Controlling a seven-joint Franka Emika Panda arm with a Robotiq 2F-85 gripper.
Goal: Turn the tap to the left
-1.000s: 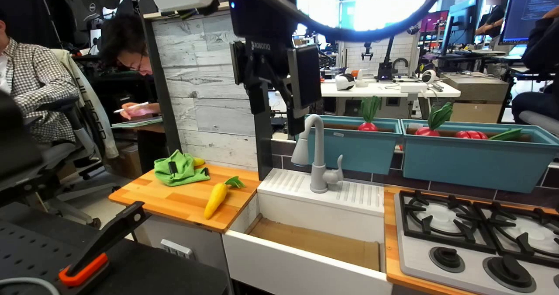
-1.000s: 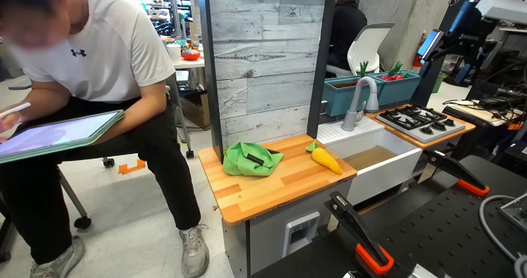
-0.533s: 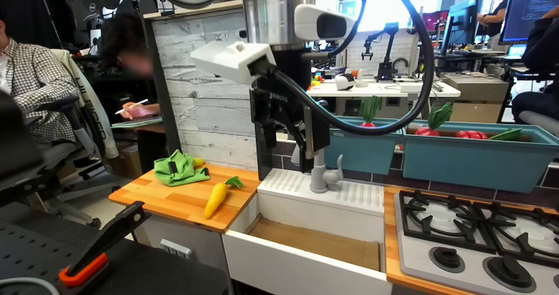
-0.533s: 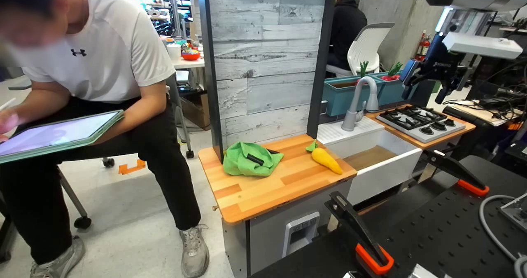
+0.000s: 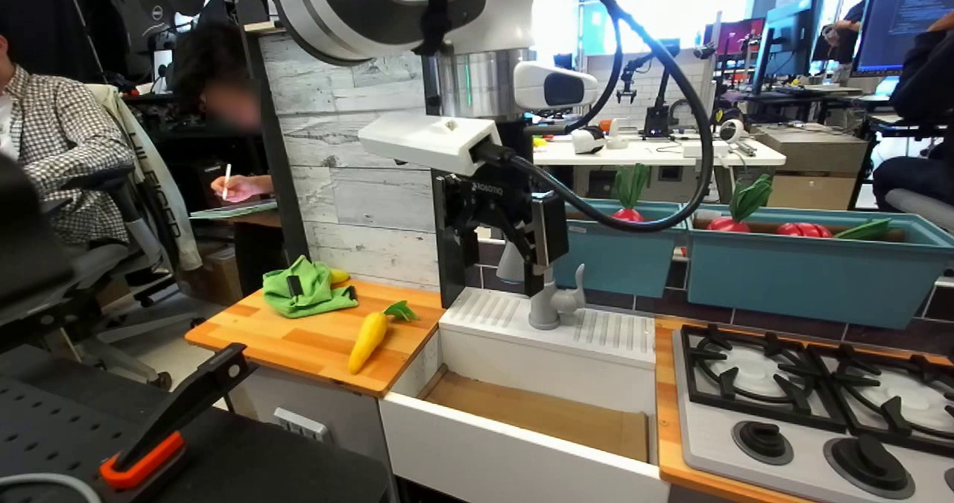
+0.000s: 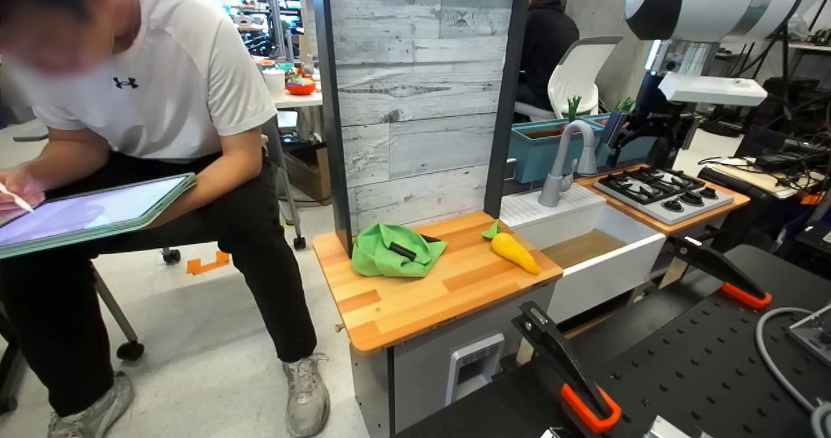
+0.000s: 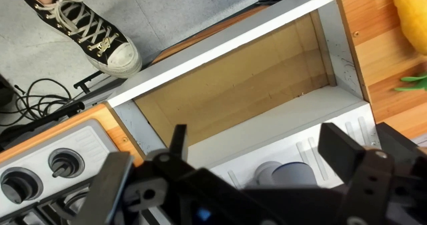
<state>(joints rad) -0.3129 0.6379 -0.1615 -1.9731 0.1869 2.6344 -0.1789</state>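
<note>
Currently tool (image 5: 501, 272) spread; tap (image 5: 545, 306) near but apart, partly hidden behind it in exterior view.

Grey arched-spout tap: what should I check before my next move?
Black two-fingered gripper open: ok, jaws apart.
Gripper touching grey arched-spout tap: not ok, a gap shows in an exterior view.
Grey curved side lever visible: ok.
Black looped cable free of teal rectangular planter: cannot tell, they overlap in an exterior view.
Yellow carrot-shaped toy out of white rectangular sink: ok, on wooden counter.
</note>
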